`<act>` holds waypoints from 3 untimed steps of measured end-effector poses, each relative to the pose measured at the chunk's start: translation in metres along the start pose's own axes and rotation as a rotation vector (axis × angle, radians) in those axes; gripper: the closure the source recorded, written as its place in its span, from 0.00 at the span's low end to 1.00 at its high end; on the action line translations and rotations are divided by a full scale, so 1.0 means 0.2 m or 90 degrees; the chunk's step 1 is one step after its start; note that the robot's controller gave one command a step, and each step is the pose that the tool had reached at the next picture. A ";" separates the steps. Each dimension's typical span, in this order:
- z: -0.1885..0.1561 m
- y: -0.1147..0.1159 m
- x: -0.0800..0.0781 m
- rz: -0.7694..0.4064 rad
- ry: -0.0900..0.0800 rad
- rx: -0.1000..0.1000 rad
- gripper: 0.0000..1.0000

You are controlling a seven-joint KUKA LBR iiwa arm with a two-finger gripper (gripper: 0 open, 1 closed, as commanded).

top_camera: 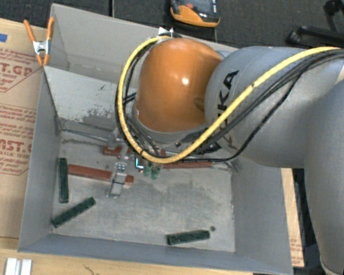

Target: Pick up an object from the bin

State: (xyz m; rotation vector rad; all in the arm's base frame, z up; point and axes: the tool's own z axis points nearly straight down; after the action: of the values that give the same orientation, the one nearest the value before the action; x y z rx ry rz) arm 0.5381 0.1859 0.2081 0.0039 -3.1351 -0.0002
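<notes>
Steep green stick (62, 180) and slanted green stick (73, 212) are lying at the bin's (41, 163) near left. Brown stick (89, 171) is lying just right of them. End effector (118, 182) is hanging over its right end; grip state cannot be told. Third green stick (188, 236) is lying near right.

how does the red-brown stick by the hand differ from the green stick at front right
The red-brown stick lies level across the view; the green stick tilts up to the right. The red-brown stick sits at the hand; the green stick lies alone. Both are slim bars lying flat.
</notes>
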 end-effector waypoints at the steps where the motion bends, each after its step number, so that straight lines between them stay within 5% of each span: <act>1: -0.02 -0.01 -0.01 0.001 -0.005 -0.001 0.00; 3: 0.71 0.07 -0.05 0.048 0.000 0.000 0.00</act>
State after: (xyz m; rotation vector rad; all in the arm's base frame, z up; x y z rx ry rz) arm 0.5479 0.2009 0.0655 -0.1143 -3.1332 0.0009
